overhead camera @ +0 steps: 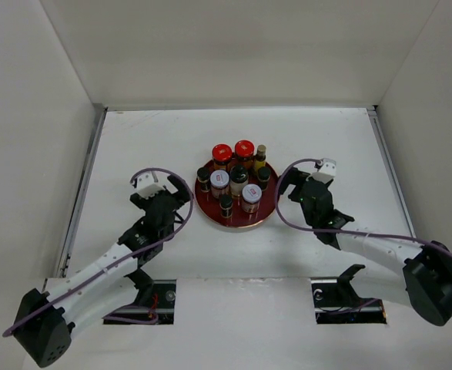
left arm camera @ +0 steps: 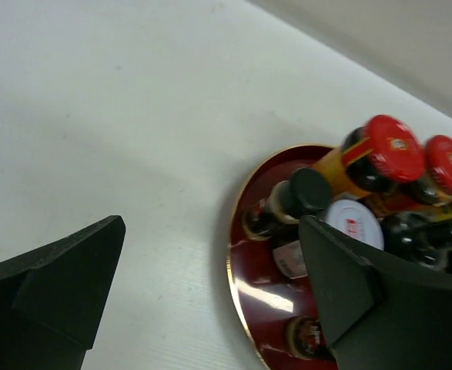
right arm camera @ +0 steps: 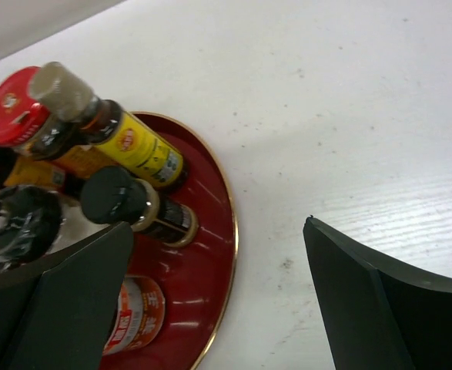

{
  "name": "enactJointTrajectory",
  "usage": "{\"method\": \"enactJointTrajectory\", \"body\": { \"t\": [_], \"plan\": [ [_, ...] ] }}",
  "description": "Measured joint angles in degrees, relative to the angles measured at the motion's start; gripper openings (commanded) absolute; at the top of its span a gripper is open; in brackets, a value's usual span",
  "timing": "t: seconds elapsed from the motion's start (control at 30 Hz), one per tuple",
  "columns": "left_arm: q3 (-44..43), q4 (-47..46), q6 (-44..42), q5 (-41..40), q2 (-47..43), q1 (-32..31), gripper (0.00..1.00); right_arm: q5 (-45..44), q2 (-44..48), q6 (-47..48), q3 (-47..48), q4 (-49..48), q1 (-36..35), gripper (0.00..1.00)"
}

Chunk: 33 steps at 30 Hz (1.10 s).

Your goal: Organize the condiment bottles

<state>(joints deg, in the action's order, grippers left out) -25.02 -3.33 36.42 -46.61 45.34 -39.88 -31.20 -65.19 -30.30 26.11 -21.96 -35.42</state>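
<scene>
The condiment bottles stand together on the round dark red tray (overhead camera: pixel 210 206) at mid table. There are two red-lidded jars (overhead camera: pixel 222 152) at the back, a slim amber gold-capped bottle (overhead camera: pixel 261 156), two white-lidded jars (overhead camera: pixel 251 193) and several small black-capped bottles (overhead camera: pixel 203 176). My left gripper (overhead camera: pixel 176 189) is open and empty at the tray's left rim (left arm camera: pixel 237 285); both fingers are outside the tray. My right gripper (overhead camera: pixel 290 185) is open and empty, just outside the tray's right rim (right arm camera: pixel 229 231).
White walls enclose the table on the left, back and right. White tabletop lies all round the tray. The arm bases and two openings sit at the near edge (overhead camera: pixel 233 289).
</scene>
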Motion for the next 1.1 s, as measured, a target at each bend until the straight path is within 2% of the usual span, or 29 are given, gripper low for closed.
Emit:
{"method": "enactJointTrajectory", "body": {
  "t": [0.2, 0.37, 0.57, 0.77, 0.83, 1.03, 1.1],
  "plan": [
    [8.11, 1.05, 11.54, 4.98, -1.53, 11.96, 1.0, -0.96, -3.58, -1.53, 0.79, 1.05, 0.96, 1.0],
    [7.76, 0.37, 15.41, 9.88, 5.7, 20.74, 1.0, -1.51, -4.94, -2.27, 1.22, 1.6, 1.55, 1.0],
    [4.85, 0.07, 16.94, 12.85, 16.9, 22.21, 1.0, -3.52, -6.29, -3.3, 1.29, 1.64, 2.71, 1.0],
    [4.42, -2.16, 15.82, 14.95, 17.79, 21.46, 1.0, -3.56, -9.97, -3.8, 2.29, 1.75, 2.8, 1.0],
    [4.48, -3.82, 15.04, 15.47, 16.46, 20.7, 1.0, -3.56, -10.01, -3.8, 2.34, 1.7, 2.8, 0.93],
    [5.42, -7.87, 13.68, 16.06, 12.59, 19.58, 1.0, -3.54, -8.87, -3.23, 2.29, 0.59, 3.04, 0.48],
    [5.44, -8.09, 13.35, 16.26, 12.61, 19.54, 1.0, -3.56, -7.69, -3.13, 2.23, 0.31, 3.48, 0.37]
  ]
}}
